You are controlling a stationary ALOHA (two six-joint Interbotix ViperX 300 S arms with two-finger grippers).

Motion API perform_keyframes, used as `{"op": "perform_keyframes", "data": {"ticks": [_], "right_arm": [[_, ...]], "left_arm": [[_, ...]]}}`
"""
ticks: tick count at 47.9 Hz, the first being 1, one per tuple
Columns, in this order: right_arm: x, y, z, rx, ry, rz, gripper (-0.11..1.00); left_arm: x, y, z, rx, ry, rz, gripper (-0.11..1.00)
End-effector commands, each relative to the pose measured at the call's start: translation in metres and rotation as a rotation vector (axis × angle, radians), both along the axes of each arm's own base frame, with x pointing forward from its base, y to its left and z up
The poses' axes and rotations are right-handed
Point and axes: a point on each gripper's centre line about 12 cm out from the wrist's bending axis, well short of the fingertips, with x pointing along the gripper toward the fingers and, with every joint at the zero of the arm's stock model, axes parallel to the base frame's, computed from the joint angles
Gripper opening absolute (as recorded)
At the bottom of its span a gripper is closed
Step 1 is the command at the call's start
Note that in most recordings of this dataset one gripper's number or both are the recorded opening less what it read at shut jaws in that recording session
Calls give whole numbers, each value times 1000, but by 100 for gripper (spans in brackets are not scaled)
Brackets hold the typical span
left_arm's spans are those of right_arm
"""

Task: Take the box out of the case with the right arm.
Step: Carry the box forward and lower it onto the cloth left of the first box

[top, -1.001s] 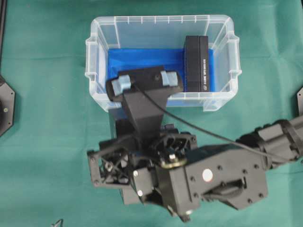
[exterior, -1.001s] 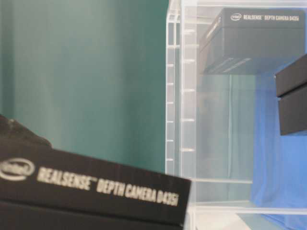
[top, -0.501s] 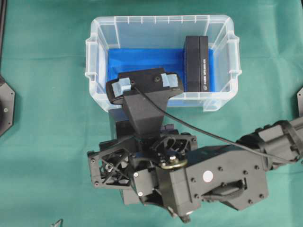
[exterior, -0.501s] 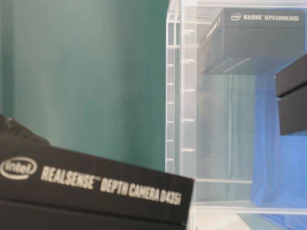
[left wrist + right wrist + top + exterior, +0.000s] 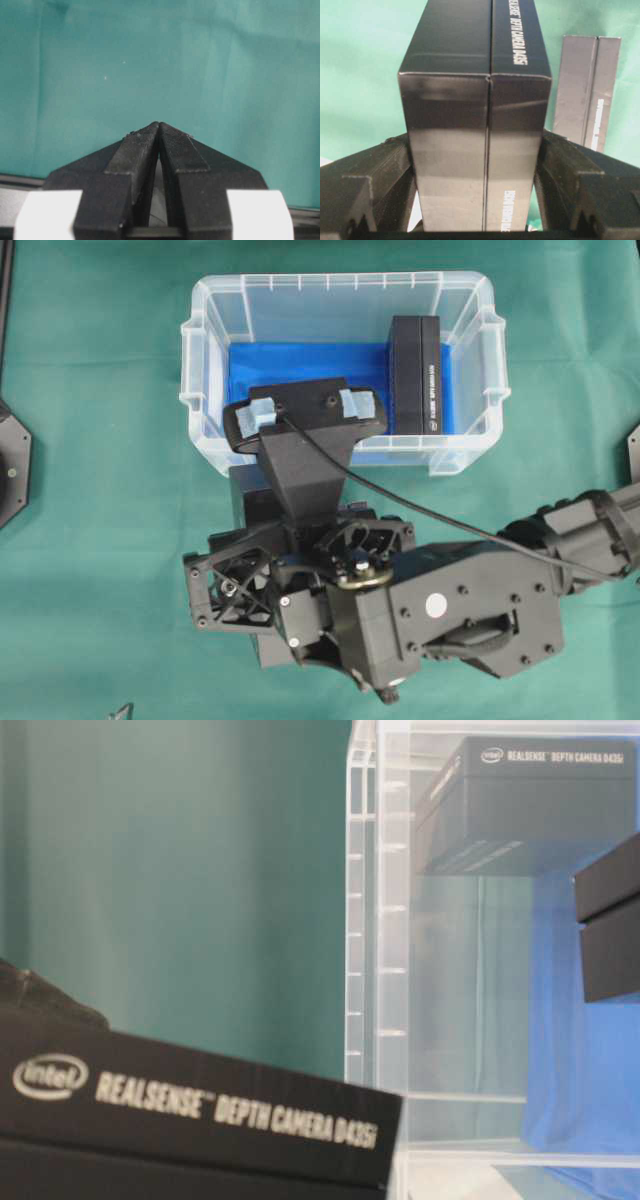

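The case (image 5: 205, 350) is a clear tub with a blue bottom, standing at the top middle of the overhead view. A black box (image 5: 415, 375) lies inside it at the right. My right arm (image 5: 470, 610) reaches in from the right and hangs over the green cloth just in front of the case. My right gripper (image 5: 475, 142) is shut on a second black box (image 5: 470, 100), one finger on each long side, outside the case and over the cloth. This held box fills the lower left of the table-level view (image 5: 200, 1130). My left gripper (image 5: 159, 125) is shut, empty, over bare cloth.
Beyond the held box, a paler dark box (image 5: 587, 90) shows at the upper right of the right wrist view. Green cloth (image 5: 90, 570) covers the table. A black mount (image 5: 12, 465) sits at the left edge. A dark block (image 5: 610, 930) shows at the case's right side.
In the table-level view the held box has drifted slightly to the right. The right arm has barely shifted in the overhead view. The box in the case has not moved.
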Motion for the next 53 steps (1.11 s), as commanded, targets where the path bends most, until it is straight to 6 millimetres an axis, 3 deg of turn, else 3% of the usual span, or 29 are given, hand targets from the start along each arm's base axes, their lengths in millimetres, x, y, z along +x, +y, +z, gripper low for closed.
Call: {"op": "perform_keyframes", "data": {"ticks": [1,10,30,41,53], "right_arm": [[-14,-7,36,24,-81,-4,67],[-6,-7,19,49,-29,-1,67],[21,-8,-60,125,153,-7,67],[38,-7,-104,175,124,-7,67],[40,-3,-144,242,135,-32,67]], "left_arm": [[1,1,4,4,-14,4,2],[1,1,4,4,-14,4,2],[1,1,4,3,-12,3,2],[1,1,4,3,-15,3,2],[1,1,4,4,-14,1,2]]}}
